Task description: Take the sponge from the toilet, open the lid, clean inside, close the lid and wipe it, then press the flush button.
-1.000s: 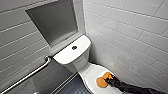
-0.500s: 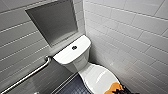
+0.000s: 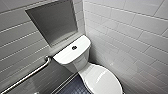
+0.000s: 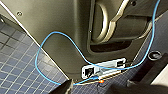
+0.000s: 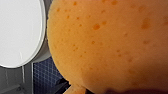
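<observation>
The white toilet stands in the corner with its lid down. The dark round flush button sits in the middle of the tank top. In the right wrist view the orange sponge looms very close to the camera, held in my right gripper, just beside the rim of the white lid and off its surface. My left gripper hangs open and empty low by my own base, over the dark tiled floor.
A metal grab bar runs along the left wall under a recessed niche. White tiled wall closes in tight on the toilet's right. A blue cable loops across my base.
My right arm, with the sponge, has slid off the lid toward the lower right and left the head view. The lid stays shut.
</observation>
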{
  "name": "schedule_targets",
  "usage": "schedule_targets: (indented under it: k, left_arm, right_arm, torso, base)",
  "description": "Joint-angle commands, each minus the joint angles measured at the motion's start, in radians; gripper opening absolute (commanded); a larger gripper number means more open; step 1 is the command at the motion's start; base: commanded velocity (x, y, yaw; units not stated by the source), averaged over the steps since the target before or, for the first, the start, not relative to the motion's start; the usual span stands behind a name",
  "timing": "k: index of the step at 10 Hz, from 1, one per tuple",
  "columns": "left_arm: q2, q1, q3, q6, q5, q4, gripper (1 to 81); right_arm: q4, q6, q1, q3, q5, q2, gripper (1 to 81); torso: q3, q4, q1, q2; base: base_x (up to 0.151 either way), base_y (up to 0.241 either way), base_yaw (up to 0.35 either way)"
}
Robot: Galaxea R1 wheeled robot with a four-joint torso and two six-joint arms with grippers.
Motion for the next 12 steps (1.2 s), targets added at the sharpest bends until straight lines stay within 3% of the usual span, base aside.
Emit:
schedule_targets:
  k: [1, 3, 5, 8, 12]
  left_arm:
    - [-0.017, 0.026, 0.015, 0.007, 0.091, 0.006, 81.1]
    - [-0.014, 0.018, 0.022, 0.007, 0.089, 0.006, 81.1]
    - [-0.010, 0.017, 0.022, 0.007, 0.089, 0.006, 81.1]
    - [-0.016, 0.017, 0.022, 0.007, 0.089, 0.006, 81.1]
    - [-0.016, 0.015, 0.022, 0.007, 0.089, 0.006, 81.1]
  right_arm:
    - [-0.029, 0.004, -0.038, 0.239, 0.026, -0.130, 1.0]
    - [-0.069, 0.002, 0.015, 0.405, -0.003, -0.194, 1.0]
    - [-0.080, 0.000, 0.126, 0.482, -0.015, -0.198, 1.0]
    - [-0.077, 0.008, 0.339, 0.533, -0.255, -0.110, 1.0]
    - [-0.081, 0.008, 0.546, 0.322, -0.512, 0.206, 1.0]
  torso:
    - [0.000, 0.000, 0.000, 0.000]
    - [0.000, 0.000, 0.000, 0.000]
    - [0.000, 0.000, 0.000, 0.000]
    - [0.000, 0.000, 0.000, 0.000]
    - [0.000, 0.000, 0.000, 0.000]
  base:
    - [0.000, 0.000, 0.000]
    - [0.000, 0.000, 0.000]
    - [0.000, 0.000, 0.000]
    - [0.000, 0.000, 0.000]
    - [0.000, 0.000, 0.000]
